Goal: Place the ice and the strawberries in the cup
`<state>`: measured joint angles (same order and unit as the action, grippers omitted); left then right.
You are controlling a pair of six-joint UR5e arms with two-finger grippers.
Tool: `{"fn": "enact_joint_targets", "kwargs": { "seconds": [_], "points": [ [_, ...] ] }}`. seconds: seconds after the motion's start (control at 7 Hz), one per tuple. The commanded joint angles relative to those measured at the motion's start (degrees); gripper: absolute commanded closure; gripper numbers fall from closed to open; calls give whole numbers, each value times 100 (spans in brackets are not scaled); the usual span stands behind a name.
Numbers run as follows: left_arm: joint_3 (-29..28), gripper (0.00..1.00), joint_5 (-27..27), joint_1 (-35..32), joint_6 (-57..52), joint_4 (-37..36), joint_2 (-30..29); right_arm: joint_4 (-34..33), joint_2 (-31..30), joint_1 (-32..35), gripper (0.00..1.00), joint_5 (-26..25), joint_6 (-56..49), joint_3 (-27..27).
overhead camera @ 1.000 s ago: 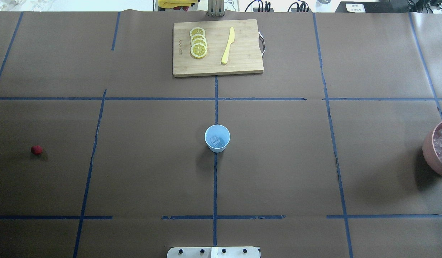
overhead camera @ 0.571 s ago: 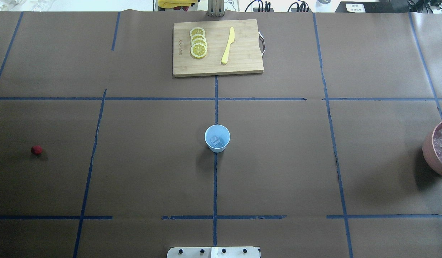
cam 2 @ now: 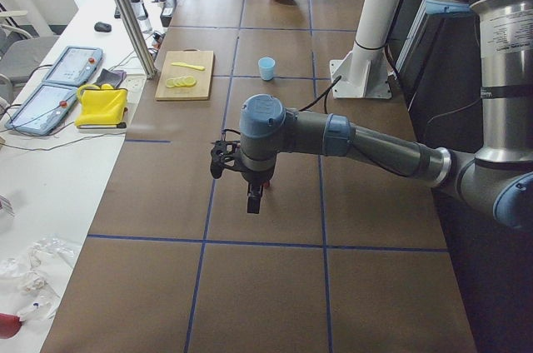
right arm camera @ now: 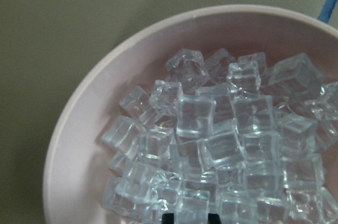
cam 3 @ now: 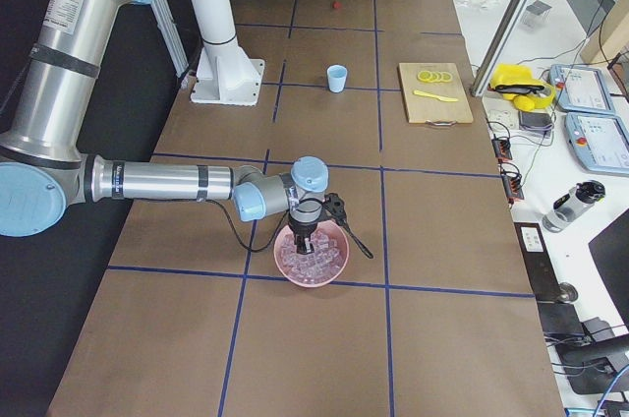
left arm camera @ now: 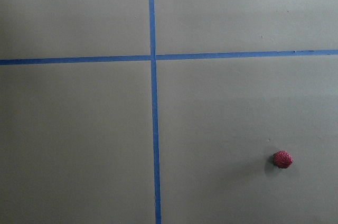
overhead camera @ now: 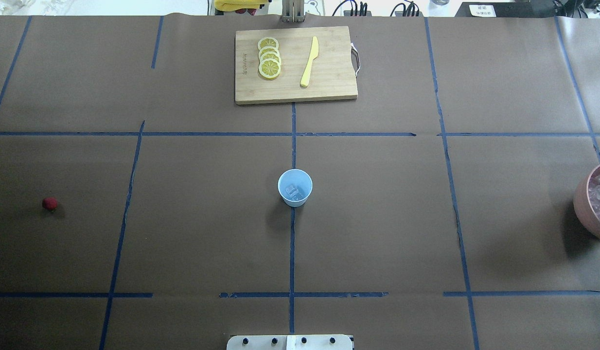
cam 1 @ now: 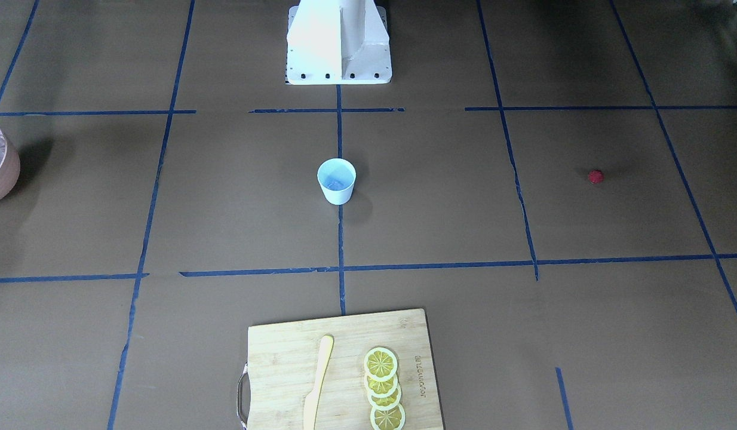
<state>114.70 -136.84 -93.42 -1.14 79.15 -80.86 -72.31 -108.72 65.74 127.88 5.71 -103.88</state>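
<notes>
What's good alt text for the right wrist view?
Pink bowl heaped with clear ice cubes on a brown table; the right gripper's two dark fingertips, set apart, peek in at the bottom edge.

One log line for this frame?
cup: some ice inside | strawberry: on table, not picked | right gripper: over bowl of ice, grip unclear | left gripper: above table, state unclear

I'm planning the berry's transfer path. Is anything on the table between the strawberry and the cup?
Nothing visible. Only bare brown paper and a blue tape line lie between the strawberry and the cup. The cutting board sits well off that path.
</notes>
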Motion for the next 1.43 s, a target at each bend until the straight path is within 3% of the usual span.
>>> {"fn": "enact_joint_targets", "kwargs": {
  "seconds": [0.0, 0.43, 1.0, 1.14, 1.29],
  "points": [
    [0, 0, 0, -1, 0, 4, 0, 7, -9, 0, 91, 0, -9, -18],
    [0, 0, 0, -1, 0, 4, 0, -46, -148, 53, 93, 9, -17, -420],
    [0, 0, 0, 8, 0, 4, 0, -185, -168, 675, 97, 710, -18, -1063],
    [0, 0, 9, 8, 0, 4, 0, -639, 189, 703, 97, 773, 69, -1282],
    [-9, 0, 0, 8, 0, -5, 0, -1549, 993, 703, 97, 869, 88, -1327]
  ]
}}
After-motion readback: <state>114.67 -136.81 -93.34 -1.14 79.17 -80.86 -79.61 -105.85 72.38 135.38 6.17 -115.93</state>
